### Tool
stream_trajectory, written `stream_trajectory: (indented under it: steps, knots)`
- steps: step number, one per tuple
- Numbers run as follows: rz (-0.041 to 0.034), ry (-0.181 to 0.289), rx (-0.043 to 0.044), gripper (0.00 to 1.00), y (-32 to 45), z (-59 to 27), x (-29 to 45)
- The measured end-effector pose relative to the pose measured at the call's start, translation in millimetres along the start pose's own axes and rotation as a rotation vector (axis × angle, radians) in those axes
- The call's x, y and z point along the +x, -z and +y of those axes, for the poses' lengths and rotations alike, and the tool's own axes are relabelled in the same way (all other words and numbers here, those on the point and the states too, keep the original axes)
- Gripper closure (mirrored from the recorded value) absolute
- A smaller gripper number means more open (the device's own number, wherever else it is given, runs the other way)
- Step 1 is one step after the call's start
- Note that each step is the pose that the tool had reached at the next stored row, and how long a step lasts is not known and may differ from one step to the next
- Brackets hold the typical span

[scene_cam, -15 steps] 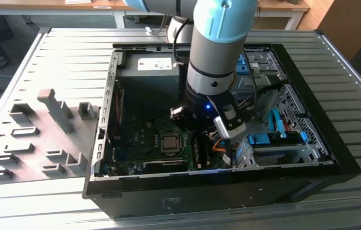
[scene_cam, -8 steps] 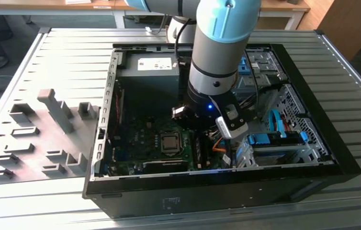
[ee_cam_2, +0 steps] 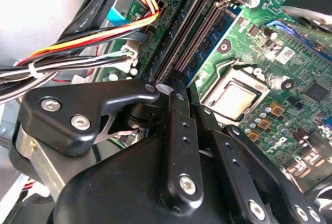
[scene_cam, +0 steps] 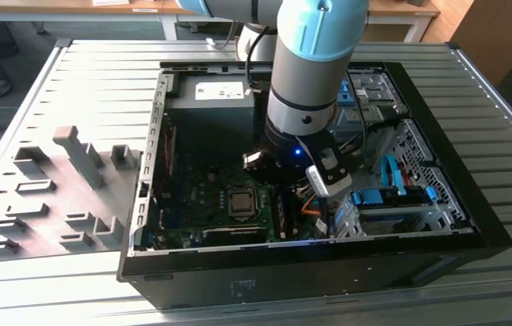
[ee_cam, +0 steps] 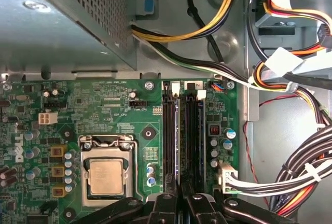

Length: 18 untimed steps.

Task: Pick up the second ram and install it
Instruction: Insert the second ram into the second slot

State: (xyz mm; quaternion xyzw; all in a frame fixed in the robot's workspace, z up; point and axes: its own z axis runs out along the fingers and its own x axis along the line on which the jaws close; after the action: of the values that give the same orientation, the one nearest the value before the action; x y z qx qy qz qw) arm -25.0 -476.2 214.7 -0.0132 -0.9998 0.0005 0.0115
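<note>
Gripping second ram | gripper clenched over slots | cables beside

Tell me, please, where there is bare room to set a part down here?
The ribbed table top beyond the gray fixture blocks is bare. Inside the computer case it is crowded: the gripper is at the memory slots, with cable bundles alongside.

Green printed circuit motherboard with black memory slots; yellow, orange, black and white wiring bundle; ribbed grey metal worktop.
</note>
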Motion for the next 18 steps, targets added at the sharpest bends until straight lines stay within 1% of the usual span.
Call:
stream_trajectory:
  steps: [4, 11, 15, 18]
  knots:
    - [0.0000, 0.000, 0.0000, 0.86, -0.3, 0.0, 0.0]
    - [0.0000, 0.000, 0.0000, 0.86, -4.7, 0.3, -0.1]
    - [0.0000, 0.000, 0.0004, 0.86, -4.8, 4.3, 0.0]
    - [0.0000, 0.000, 0.0001, 0.86, -4.9, 4.8, 0.0]
